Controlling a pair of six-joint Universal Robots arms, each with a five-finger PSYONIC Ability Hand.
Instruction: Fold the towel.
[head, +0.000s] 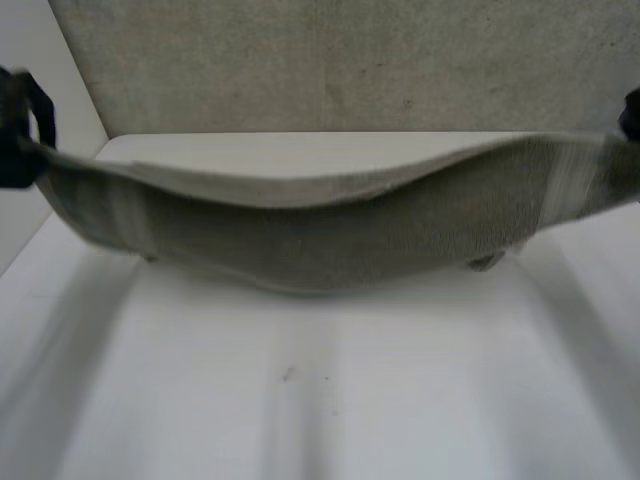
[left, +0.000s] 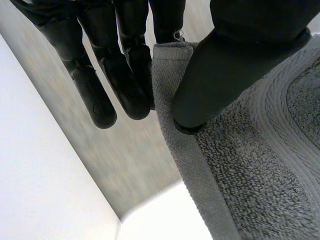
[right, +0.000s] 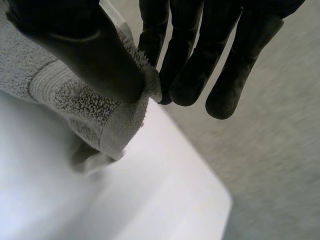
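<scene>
1. As it hangs between my two hands, the towel (head: 330, 240) runs its long axis side to side above the far half of the table (head: 300, 400), with both ends high and the middle sagging low.
2. A paler face shows along its curved top edge. The darker face is turned toward the head camera.
3. In the head view both hands are cut off at the sides, and I cannot tell whether the lowest part of the sag touches the table or just clears it.
4. The left hand (left: 225, 70) is at one end of the towel. Its thumb presses on the hemmed corner and pinches it against a finger partly hidden behind the cloth, so it is clamped on the towel.
5. The right hand (right: 95, 55) is at the other end. Its thumb pins that corner against the nearest finger, while the other fingers (right: 225, 95) hang straight beside it, off the cloth.
</scene>
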